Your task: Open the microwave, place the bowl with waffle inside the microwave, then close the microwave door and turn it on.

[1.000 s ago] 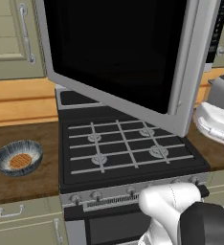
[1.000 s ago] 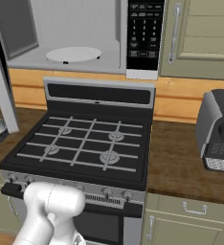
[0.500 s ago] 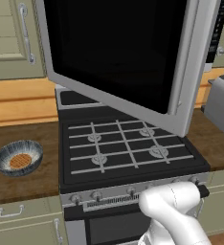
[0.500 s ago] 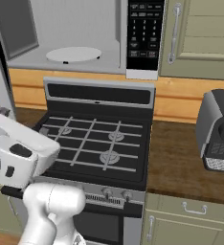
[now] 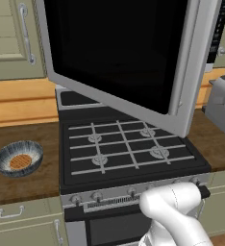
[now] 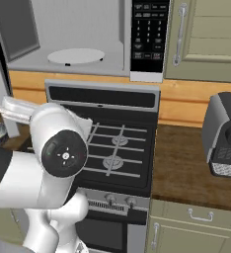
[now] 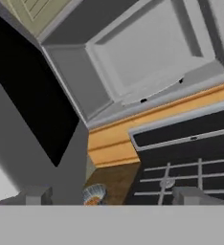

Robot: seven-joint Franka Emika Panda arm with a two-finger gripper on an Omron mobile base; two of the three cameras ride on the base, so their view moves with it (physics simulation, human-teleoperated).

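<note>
The microwave [image 6: 88, 44] hangs above the stove with its cavity open, a white turntable [image 6: 78, 55] inside and the black keypad panel [image 6: 149, 34] on its right. The microwave door [image 5: 119, 53] stands swung out to the left over the burners; its black glass [image 7: 32, 105] is close on the left of the hand view. The bowl with waffle [image 5: 18, 160] rests on the wooden counter left of the stove, and the bowl [image 7: 95, 194] peeks in low between my fingers. My gripper [image 7: 114, 198] is open and holds nothing, facing the cavity from below and left.
A black gas stove [image 5: 124, 149] with grates lies under the microwave. A grey coffee machine stands on the right counter. Beige cabinets [image 5: 13, 38] flank the microwave. My white arm [image 6: 63, 148] crosses the left foreground of the right base view.
My arm has swung in from the left, now looming large in the right base view. Door and bowl have not moved.
</note>
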